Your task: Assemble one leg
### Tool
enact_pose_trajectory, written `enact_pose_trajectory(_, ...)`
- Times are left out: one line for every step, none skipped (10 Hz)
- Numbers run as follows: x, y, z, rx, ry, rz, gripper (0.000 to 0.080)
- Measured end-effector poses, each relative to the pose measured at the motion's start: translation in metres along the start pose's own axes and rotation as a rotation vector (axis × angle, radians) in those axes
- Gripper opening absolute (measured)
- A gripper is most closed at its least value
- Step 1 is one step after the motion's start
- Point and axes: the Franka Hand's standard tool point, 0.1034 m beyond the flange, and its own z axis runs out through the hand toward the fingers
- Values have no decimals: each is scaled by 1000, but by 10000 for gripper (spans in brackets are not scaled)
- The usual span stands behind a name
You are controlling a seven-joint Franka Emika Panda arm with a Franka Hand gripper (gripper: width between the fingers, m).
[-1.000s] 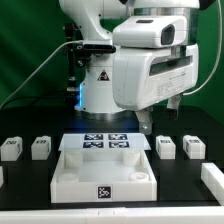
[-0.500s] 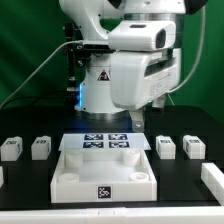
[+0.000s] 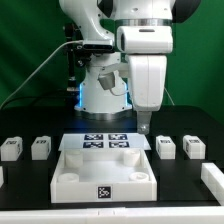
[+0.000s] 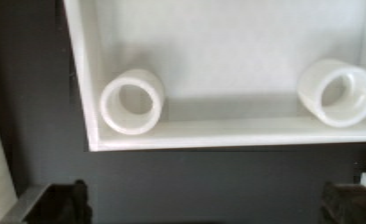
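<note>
The claw [image 3: 144, 124] is spread wide and empty, hanging near the rim of the panel [image 3: 100, 168]. I'd slide left in the exterior view, toward the middle of the panel, centre it, then drop straight down before pinching. Count: four legs in a row on the table [image 3: 30, 190], two each side of the marker board [image 3: 105, 142], one panel, four sockets [image 4: 132, 103] visible.

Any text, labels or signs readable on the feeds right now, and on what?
No words or numbers can be read in either view.
Robot base: triangular sign, too small to read.
Marker board, panel, legs: square coded tags, no text.
</note>
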Motion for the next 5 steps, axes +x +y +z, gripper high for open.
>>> enact_pose_trajectory(0,0,0,0,0,0,650)
enact_pose_trajectory(-3,-3,2,-3,0,-3,650)
enact_pose_trajectory(-14,-22,9,-3,-1,1,650)
enact_pose_trajectory(-32,-45,18,8,-4,-35,650)
enact_pose_trajectory(-50,-63,29,14,-2,-49,650)
